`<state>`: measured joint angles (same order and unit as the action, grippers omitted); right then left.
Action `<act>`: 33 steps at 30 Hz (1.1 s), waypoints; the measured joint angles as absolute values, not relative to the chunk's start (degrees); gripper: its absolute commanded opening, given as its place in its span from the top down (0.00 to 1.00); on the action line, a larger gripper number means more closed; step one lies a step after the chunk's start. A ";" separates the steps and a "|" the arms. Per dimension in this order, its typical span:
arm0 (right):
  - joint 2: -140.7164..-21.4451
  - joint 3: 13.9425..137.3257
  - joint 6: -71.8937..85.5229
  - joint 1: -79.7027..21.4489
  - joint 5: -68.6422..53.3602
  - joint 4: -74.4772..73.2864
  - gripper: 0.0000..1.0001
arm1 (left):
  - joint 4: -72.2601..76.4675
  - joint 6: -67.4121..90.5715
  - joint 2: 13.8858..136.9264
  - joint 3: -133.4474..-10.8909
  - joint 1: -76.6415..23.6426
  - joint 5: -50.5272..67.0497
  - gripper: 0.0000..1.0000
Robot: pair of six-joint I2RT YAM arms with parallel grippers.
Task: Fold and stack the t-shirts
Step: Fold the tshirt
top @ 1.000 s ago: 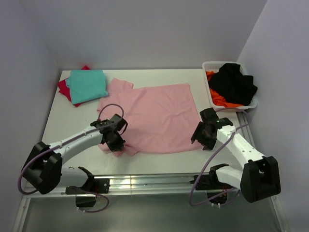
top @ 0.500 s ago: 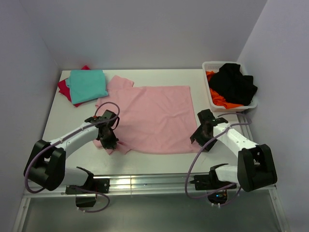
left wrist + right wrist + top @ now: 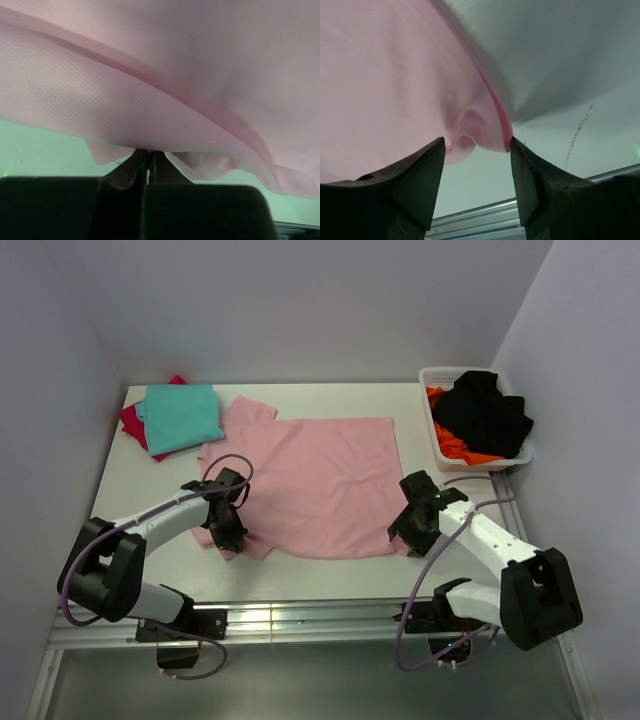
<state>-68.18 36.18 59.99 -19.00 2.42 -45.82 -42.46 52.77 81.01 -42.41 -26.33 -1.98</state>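
The white table [image 3: 330, 398] carries the light pink t-shirt [image 3: 320, 485], spread flat across its middle. The shirt's long axis runs left to right: the straight hem points toward the right arm, and one short sleeve sticks out at the far-left corner. The neck end seems to lie bunched at the near left, though the arm hides it. Up close the cloth is a fine, dotted mesh knit, soft and draped in shallow folds. A white slotted plastic basket [image 3: 440, 371] at the far right holds crumpled black and orange clothes. At the far left a folded teal t-shirt [image 3: 180, 415] lies askew on a red t-shirt [image 3: 133, 422], which shows only at its edges. The left gripper [image 3: 228, 530] has its fingers pressed together on a gathered fold of the pink shirt's near-left edge. The right gripper [image 3: 405, 530] has its fingers spread, with the near-right hem corner lying between them.
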 measured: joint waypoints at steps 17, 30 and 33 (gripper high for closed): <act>-67.05 32.23 58.50 -19.00 2.85 -46.76 1.00 | -43.11 52.71 81.08 -42.76 -26.33 -1.54 1.00; -61.21 44.45 54.83 -17.39 5.21 -57.32 1.00 | -54.61 53.21 76.25 -56.93 -26.06 -1.34 1.00; -62.30 48.71 53.23 -15.90 5.48 -58.96 1.00 | -56.23 53.21 76.44 -59.70 -25.61 -1.23 1.00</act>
<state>-62.30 48.71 53.23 -15.90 5.48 -58.96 -56.23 53.21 76.44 -59.70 -25.61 -1.23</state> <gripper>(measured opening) 0.007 0.035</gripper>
